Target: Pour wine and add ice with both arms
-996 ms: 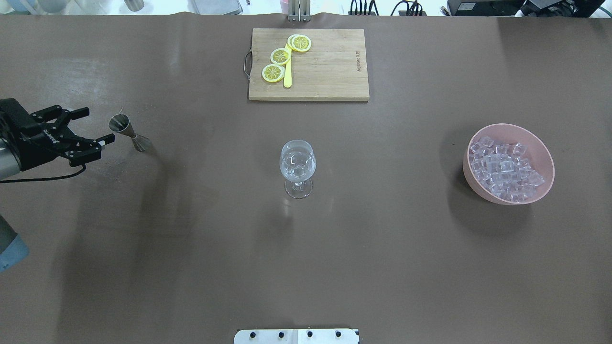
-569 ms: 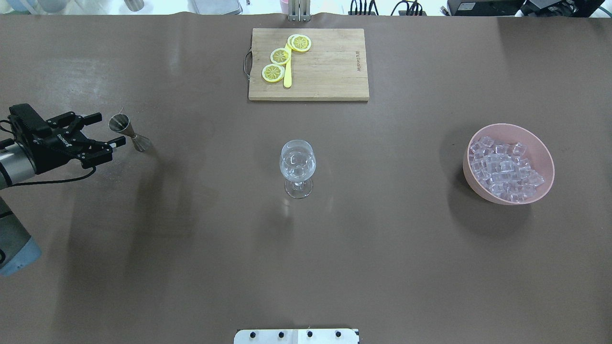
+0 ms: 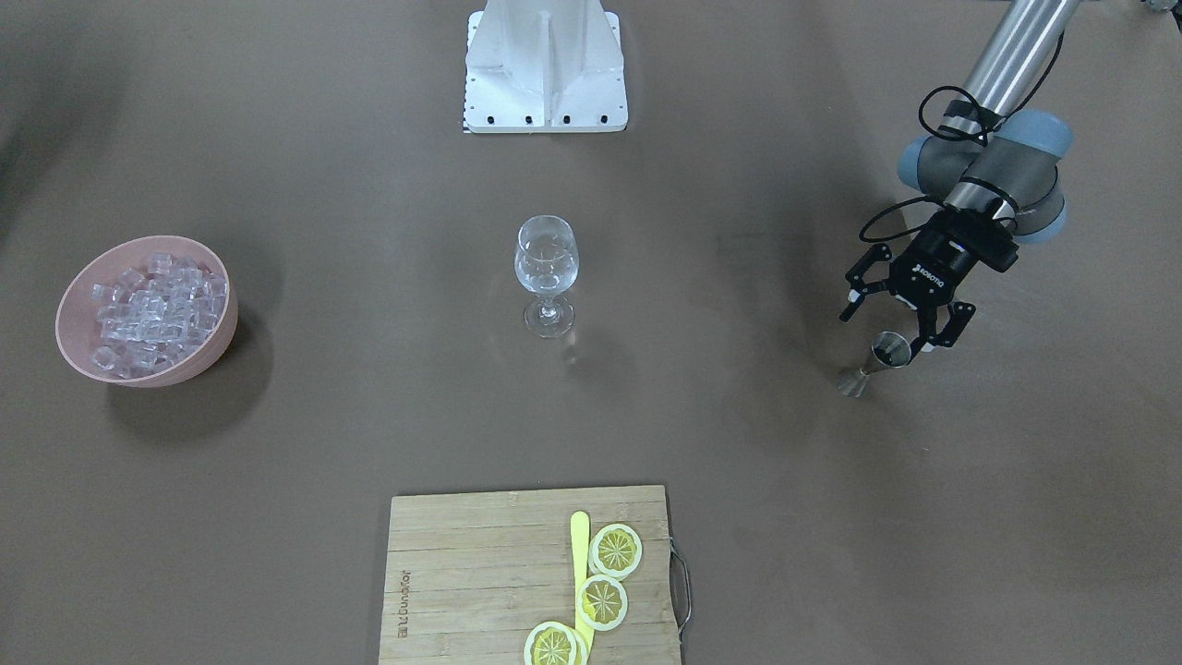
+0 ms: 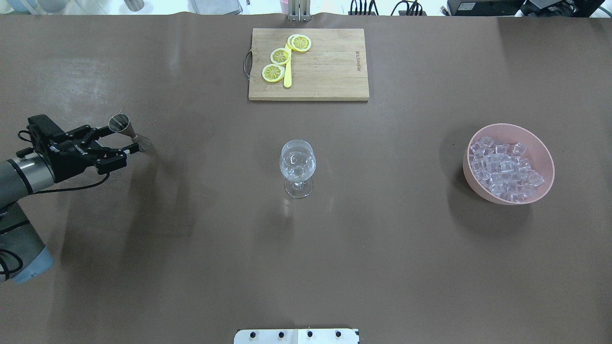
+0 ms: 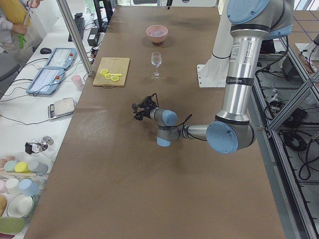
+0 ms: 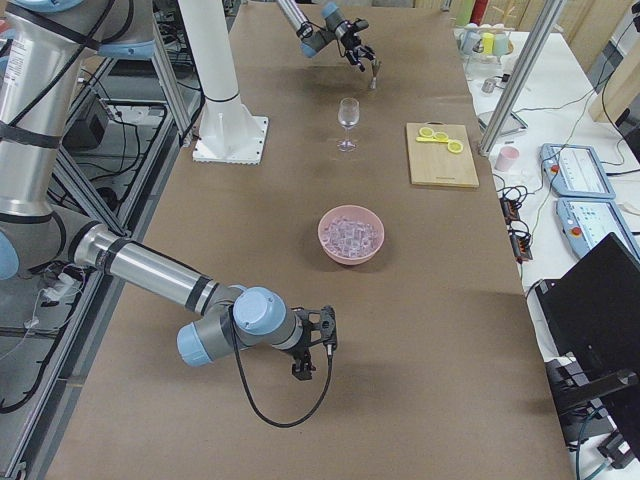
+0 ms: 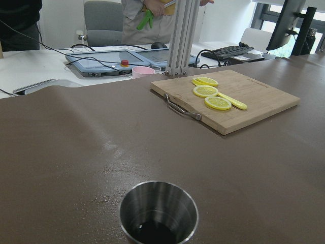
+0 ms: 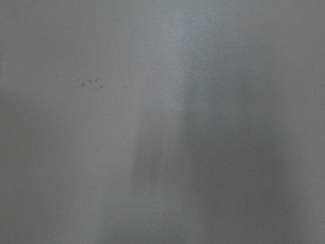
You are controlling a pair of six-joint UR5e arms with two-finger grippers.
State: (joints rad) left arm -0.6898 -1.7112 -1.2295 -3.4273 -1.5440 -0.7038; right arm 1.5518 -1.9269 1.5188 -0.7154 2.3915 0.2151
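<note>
A steel jigger (image 4: 129, 132) stands at the table's left; the left wrist view shows dark liquid in its cup (image 7: 158, 217). My left gripper (image 4: 119, 141) is open, with a finger on each side of the jigger and not closed on it; it also shows in the front view (image 3: 885, 328). A wine glass (image 4: 297, 165) stands at the table's middle with clear cube-like shapes in its bowl. The ice (image 4: 504, 169) fills a pink bowl (image 4: 466, 165) at the right. My right gripper (image 6: 308, 352) shows in the right side view and at the top edge of the left side view, low over the table; I cannot tell its state.
A wooden cutting board (image 4: 325, 71) at the far middle carries lemon slices (image 4: 280, 56) and a yellow knife (image 4: 287, 76). The white robot base (image 3: 545, 65) stands at the near edge. The right wrist view shows only blurred grey surface.
My left gripper has moved right and a little toward the near edge, so its open fingers now straddle the jigger. The glass, bowl and board have not moved.
</note>
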